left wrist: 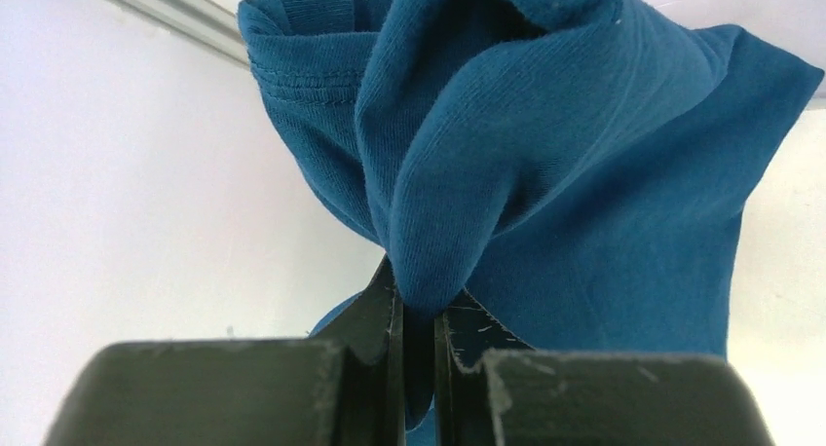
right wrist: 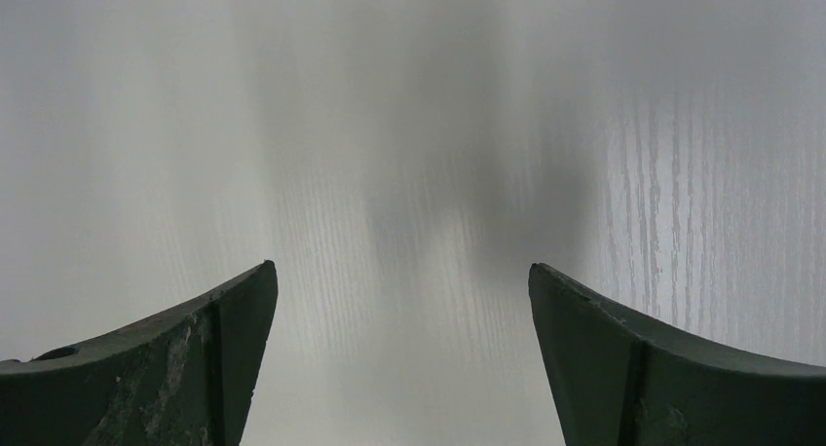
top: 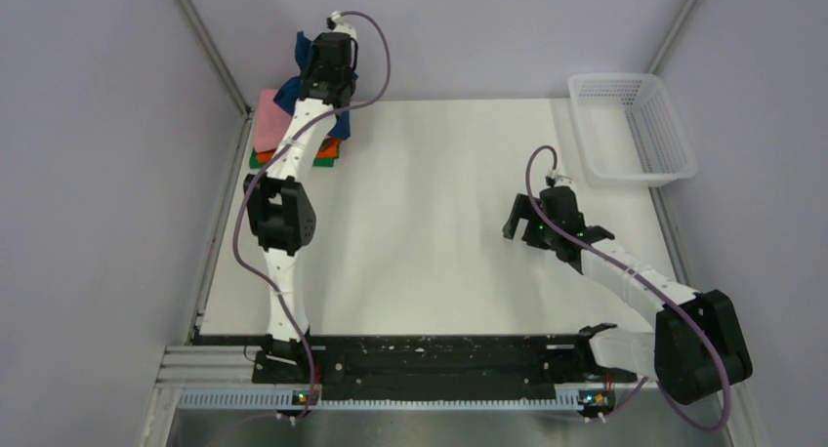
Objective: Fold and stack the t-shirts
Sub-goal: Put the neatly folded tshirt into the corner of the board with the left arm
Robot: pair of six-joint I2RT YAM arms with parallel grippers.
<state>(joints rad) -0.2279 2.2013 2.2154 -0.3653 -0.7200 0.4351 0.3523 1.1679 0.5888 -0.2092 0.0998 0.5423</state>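
My left gripper (top: 322, 49) is at the far left corner, shut on the navy blue t-shirt (left wrist: 565, 154), which hangs bunched from the jaws above the stack. In the top view the blue t-shirt (top: 289, 94) drapes beside the arm. Below it lies the stack: a pink t-shirt (top: 269, 123) on top, orange (top: 328, 151) and green (top: 262, 160) edges under it. In the left wrist view a fold of blue cloth is pinched between the fingers (left wrist: 375, 315). My right gripper (top: 517, 218) is open and empty above the bare white table (right wrist: 409, 173), right of centre.
A white plastic mesh basket (top: 633, 127) stands at the far right of the table. Grey walls close in on the left, back and right. The black rail with the arm bases runs along the near edge.
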